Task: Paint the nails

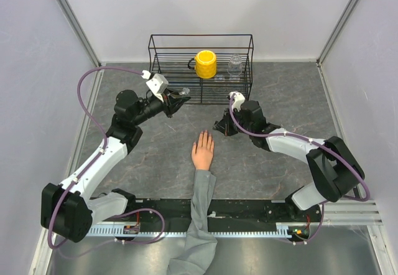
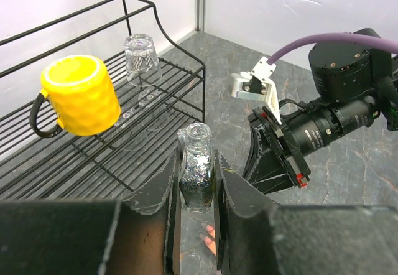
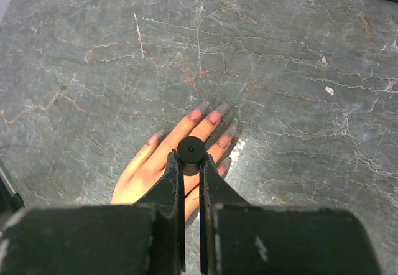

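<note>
The peach mannequin hand (image 1: 203, 152) lies palm down mid-table, its grey sleeve (image 1: 200, 213) running to the near edge. In the right wrist view its nails (image 3: 214, 117) look pinkish. My right gripper (image 3: 191, 161) is shut on a round black polish cap (image 3: 191, 149) and holds it just above the hand's (image 3: 155, 163) fingers; it also shows in the top view (image 1: 219, 127). My left gripper (image 2: 198, 166) is shut on an uncapped glass bottle of glittery polish (image 2: 198, 175), held above the table left of the fingertips (image 2: 210, 235); it also shows in the top view (image 1: 180, 96).
A black wire rack (image 1: 200, 69) stands at the back with a yellow mug (image 1: 205, 64) and an upturned clear glass (image 1: 235, 65) on it. The right arm's wrist (image 2: 329, 119) is close to the bottle on its right. Walls enclose the table on three sides.
</note>
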### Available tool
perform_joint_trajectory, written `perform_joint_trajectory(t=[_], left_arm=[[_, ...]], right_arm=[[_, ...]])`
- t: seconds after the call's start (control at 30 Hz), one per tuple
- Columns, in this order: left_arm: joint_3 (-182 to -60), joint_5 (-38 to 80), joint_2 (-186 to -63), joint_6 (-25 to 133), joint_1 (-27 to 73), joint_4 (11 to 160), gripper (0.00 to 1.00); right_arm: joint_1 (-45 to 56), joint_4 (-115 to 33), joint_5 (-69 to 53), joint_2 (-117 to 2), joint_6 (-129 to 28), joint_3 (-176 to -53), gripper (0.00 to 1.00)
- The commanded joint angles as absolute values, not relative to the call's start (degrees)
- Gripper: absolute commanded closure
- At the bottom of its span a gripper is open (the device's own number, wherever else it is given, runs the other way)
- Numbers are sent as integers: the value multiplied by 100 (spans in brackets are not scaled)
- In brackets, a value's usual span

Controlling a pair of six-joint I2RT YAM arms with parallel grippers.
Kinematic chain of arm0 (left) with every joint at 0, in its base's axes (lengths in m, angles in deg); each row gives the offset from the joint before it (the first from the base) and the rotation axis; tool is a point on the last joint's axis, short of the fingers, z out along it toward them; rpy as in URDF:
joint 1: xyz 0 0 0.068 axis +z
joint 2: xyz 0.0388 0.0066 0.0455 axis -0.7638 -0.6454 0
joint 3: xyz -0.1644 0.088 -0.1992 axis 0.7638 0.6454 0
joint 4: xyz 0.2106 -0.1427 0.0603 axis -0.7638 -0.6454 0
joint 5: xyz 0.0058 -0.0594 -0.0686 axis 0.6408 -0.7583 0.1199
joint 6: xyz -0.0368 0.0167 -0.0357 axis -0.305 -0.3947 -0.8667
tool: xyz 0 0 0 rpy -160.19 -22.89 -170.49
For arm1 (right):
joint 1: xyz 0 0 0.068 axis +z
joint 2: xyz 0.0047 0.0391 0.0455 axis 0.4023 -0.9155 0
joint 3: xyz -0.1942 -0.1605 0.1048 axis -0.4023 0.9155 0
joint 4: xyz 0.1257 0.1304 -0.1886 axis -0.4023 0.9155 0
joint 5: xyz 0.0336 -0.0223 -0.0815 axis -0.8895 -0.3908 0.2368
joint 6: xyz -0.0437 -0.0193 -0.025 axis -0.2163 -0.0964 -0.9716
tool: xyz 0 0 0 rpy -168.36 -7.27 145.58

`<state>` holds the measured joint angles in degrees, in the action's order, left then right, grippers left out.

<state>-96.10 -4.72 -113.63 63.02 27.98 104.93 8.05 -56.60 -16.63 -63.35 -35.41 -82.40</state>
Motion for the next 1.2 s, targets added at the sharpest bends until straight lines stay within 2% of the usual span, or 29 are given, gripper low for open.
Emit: perform_joint_trajectory(t=[0.0,0.87,1.17], left_arm=[[-9627,-738,-11340,6111,2836,10947,98],[-9636,-790,-11445,6164,2827,10824,98],[-9680,-869,-11471,5988,2827,10920,98]], right_arm=[[810,-5807,-1660,-6328,-3745,-8140,100],[818,-6211,-1633,-7048,-3649,-8139,100],[810,-6124,-1625,-6803,-3675,-8166,100]])
